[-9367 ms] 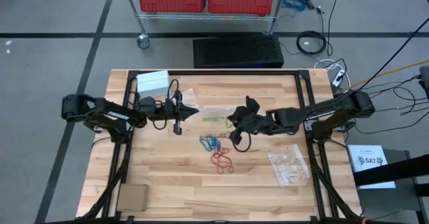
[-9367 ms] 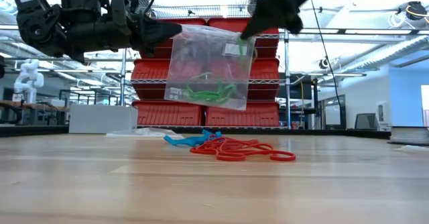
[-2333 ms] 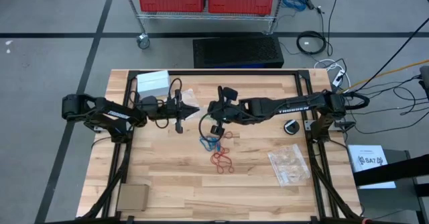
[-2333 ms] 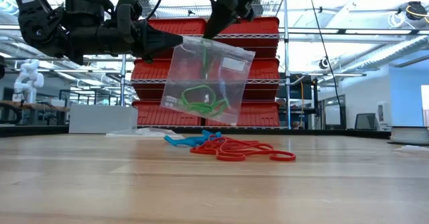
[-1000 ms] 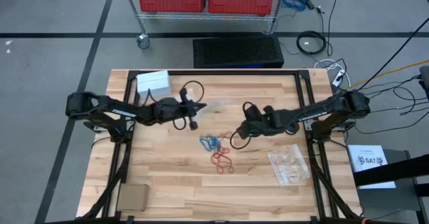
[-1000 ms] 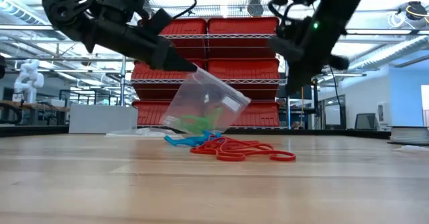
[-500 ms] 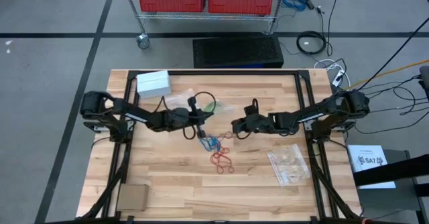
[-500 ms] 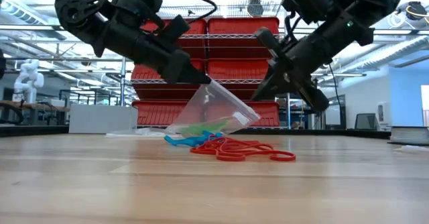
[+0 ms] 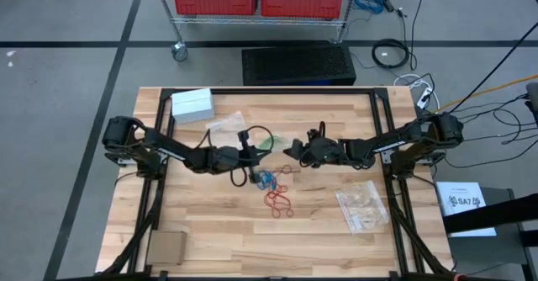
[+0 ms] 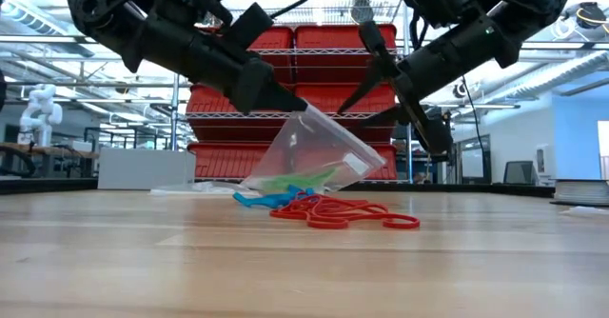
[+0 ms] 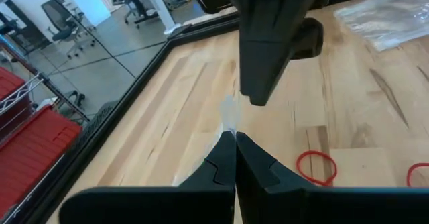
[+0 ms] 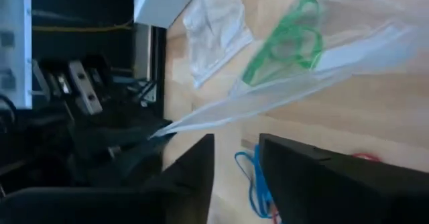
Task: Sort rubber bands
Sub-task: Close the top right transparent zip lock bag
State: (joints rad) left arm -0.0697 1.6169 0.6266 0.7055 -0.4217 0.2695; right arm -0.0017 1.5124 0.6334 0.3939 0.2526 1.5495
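My left gripper [image 9: 252, 153] is shut on a clear plastic bag [image 10: 306, 158] with green rubber bands [image 12: 288, 43] inside, near the table's middle. Blue rubber bands [image 9: 267, 178] and red rubber bands [image 9: 279, 201] lie loose on the wood just nearer. My right gripper [image 10: 366, 85] stands open just right of the bag's raised edge, and I see no touch. In the right wrist view its fingers [image 12: 194, 177] point past the bag toward the left gripper. My left gripper pinches the bag's raised upper corner [image 11: 229, 113] between its two fingertips. The fingers slant down from the table's left. The bag slopes down below them, and its lower end [image 10: 262, 182] rests on the table.
A second clear bag lies at the near right. A flat empty bag [image 9: 227, 123] and a white box [image 9: 192, 104] lie at the far left. A cardboard piece [image 9: 166, 247] lies at the near left corner. Black frame rails [image 9: 160, 188] run along the table's sides.
My left gripper has moved toward the table's right and near edges with the bag, which now slopes with its lower end on the table. My right gripper has come down, moved toward the bag and opened.
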